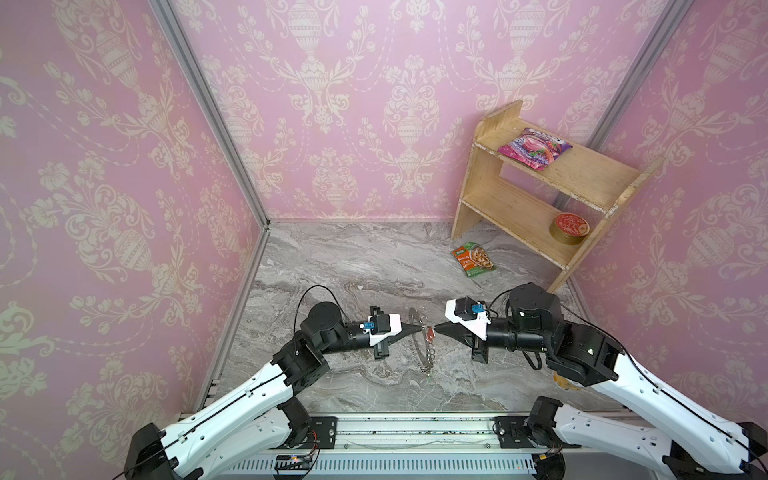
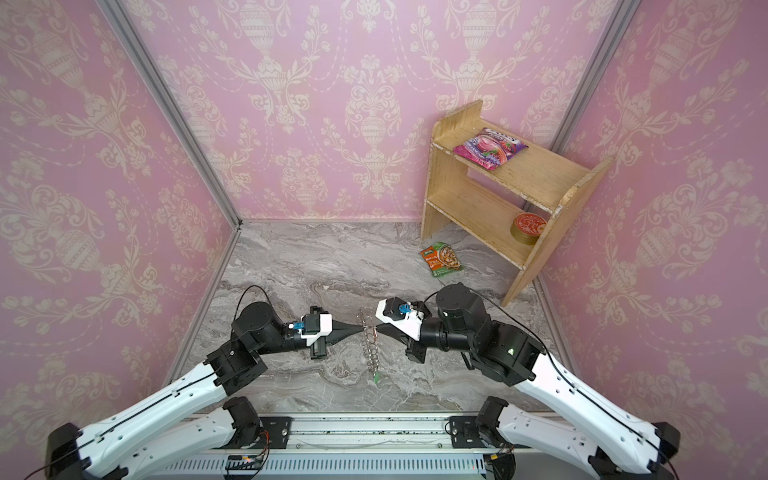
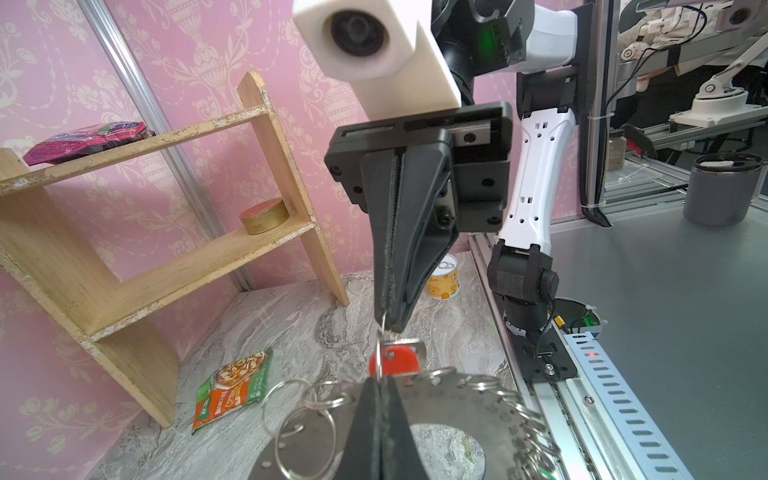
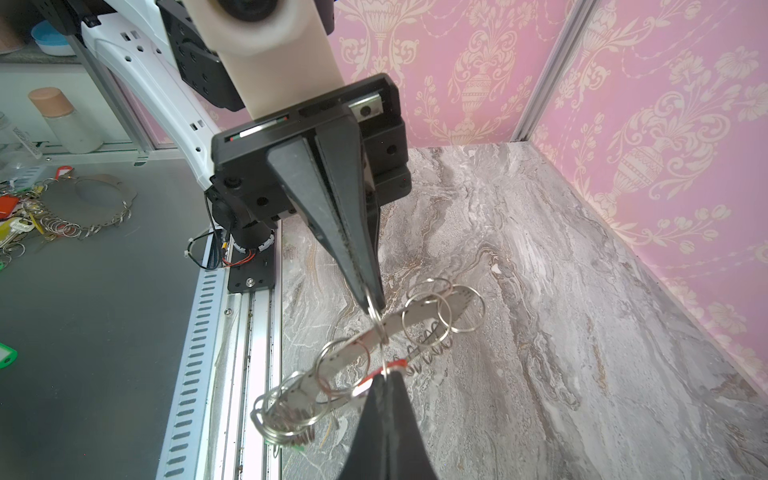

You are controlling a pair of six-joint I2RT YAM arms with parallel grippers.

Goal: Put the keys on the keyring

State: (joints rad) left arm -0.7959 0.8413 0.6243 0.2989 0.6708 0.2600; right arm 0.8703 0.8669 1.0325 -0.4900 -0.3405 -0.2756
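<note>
**A:** Top views?

**B:** In both top views the large flat grey metal keyring (image 1: 420, 353) (image 2: 371, 353) is held up on edge above the grey marble tabletop (image 1: 374, 270), front middle, between the arms. The left gripper (image 1: 417, 328) (image 2: 360, 329) is clamped on the keyring's upper part from the left. The right gripper (image 1: 437, 328) (image 2: 380, 330) sits almost tip to tip with it, jaws together, nipping the ring of the small silvery red-tagged key (image 1: 430, 333). A green plastic tag (image 2: 377, 379) hangs off the keyring's low end. Back right is a pale wooden shelf (image 1: 490, 195), with an orange-green food packet (image 1: 473, 259) flat by its foot.

**A:** Left wrist?

**B:** The left gripper (image 3: 378, 386) has no gap between its jaws and is pinched over the keyring (image 3: 478, 405) rim. The right gripper (image 3: 388, 324) points at it, closed on a thin wire loop. The red-tagged key (image 3: 395, 360) dangles from that loop, just beside the rim. I can't tell if the loop is threaded through the rim.

**A:** Right wrist?

**B:** The right gripper (image 4: 386, 376) is closed, with the red-tagged key (image 4: 398, 364) at its tip. The left gripper (image 4: 374, 307) is shut on a loop round the keyring (image 4: 419, 322). The keyring hangs tilted, clear of the marble. The green plastic tag (image 4: 297, 448) is at its low end.
</note>
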